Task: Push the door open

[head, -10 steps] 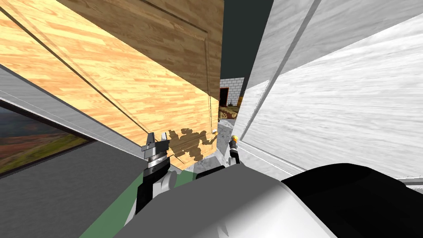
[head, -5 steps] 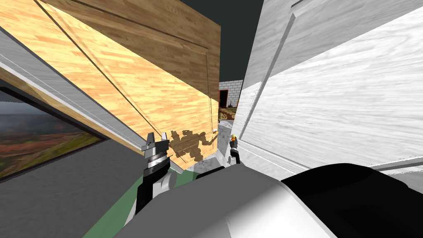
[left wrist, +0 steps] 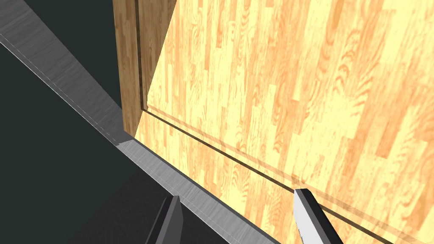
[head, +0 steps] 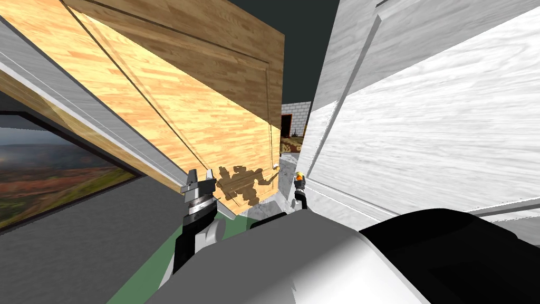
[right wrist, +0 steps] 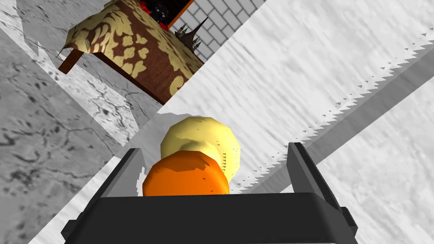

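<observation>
Honestly, with the wooden door [head: 211, 121] ajar on my left and the left gripper [left wrist: 236, 195], fingers spread, aimed where it meets the grey frame [left wrist: 140, 156], a push could jam a blade there, and the right gripper [right wrist: 215, 149], spread loosely round the knob [right wrist: 186, 173], might snag.

At the left edge of the head view, a framed picture [head: 47, 179] of green and brown hills hangs on a dark grey wall [head: 79, 253]. A strip of green floor [head: 141, 273] runs below it. In the middle, far off, are a grey stone floor [head: 285, 170], a table [head: 291, 143] with a brown and yellow cloth, and a pale brick wall [head: 295, 111].
</observation>
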`<state>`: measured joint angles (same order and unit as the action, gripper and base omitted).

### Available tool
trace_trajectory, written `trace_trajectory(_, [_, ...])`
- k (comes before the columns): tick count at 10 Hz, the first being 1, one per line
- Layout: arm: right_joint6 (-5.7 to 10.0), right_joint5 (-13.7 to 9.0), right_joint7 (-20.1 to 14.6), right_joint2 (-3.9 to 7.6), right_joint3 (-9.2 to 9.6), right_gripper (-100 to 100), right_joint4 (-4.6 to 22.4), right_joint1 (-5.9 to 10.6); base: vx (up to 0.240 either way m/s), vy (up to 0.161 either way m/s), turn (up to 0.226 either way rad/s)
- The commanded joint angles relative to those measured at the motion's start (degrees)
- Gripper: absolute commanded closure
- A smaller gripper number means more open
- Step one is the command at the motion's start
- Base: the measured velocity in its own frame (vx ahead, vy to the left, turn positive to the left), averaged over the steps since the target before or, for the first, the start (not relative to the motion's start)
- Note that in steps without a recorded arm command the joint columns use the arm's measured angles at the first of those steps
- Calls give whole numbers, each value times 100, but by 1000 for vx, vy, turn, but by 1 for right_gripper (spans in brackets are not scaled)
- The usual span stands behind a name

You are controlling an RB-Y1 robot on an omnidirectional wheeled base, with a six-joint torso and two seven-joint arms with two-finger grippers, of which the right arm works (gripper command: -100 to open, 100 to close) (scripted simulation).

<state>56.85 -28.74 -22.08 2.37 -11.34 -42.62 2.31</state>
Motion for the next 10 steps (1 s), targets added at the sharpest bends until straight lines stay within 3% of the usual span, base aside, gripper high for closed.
trace_trajectory(1, [28, -91, -162, 6, 0, -100, 40, 12, -19, 33, 2])
trace_trajectory(3, [35, -458, -532, -10, 16, -100, 8, 20, -31, 49, 40])
trace_trajectory(6, [39, -643, -876, -22, 24, -100, -9, 24, -23, 43, 13])
trace_trajectory(8, [47, -1011, -1259, -53, 40, -100, -41, 32, -31, 47, 35])
trace_trajectory(9, [47, -1011, -1351, -53, 40, -100, -41, 32, -22, 47, 10])
trace_trajectory(10, [50, -1192, -1546, -71, 47, -100, -57, 36, -25, 50, 24])
